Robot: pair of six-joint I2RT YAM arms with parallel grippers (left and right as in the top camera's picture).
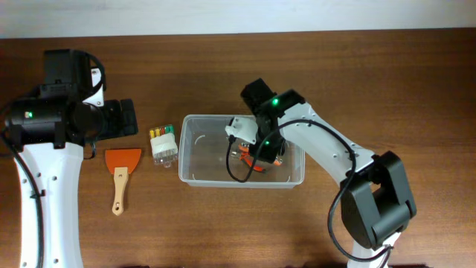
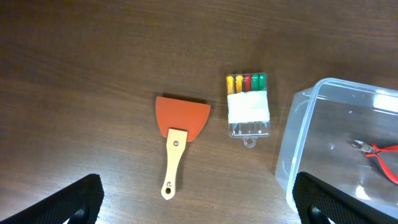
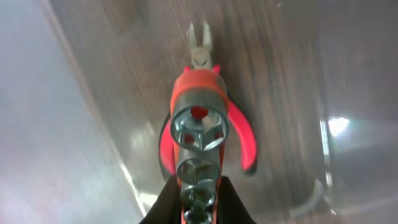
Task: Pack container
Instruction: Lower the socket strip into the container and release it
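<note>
Print on the white label of the small clear box is too small to read; only its yellow, red and green pieces show clearly.

The container sits on the counter at the centre of the overhead frame. Its mouth faces up and its long axis runs left to right. In the left wrist view its rounded corner and clear wall fill the right edge of the frame. The small box lies just left of it, apart from the wall.

The right tool reaches down inside the container, right of its middle. In the right wrist view its dark fingers close from both sides at the bottom edge on a socketed metal bar with an orange-red body, gripping it. The bar points toward the top of that frame. Beneath it, on the container floor, lie red-handled pliers with their nose toward the top of the frame and the handles spread to either side. I cannot tell whether the bar touches the pliers.

The left tool hangs above the counter with its fingers wide apart and nothing between them. It sits at the left of the overhead frame. An orange scraper with a wooden handle lies flat near the small box, its blade toward the top of the frame.
</note>
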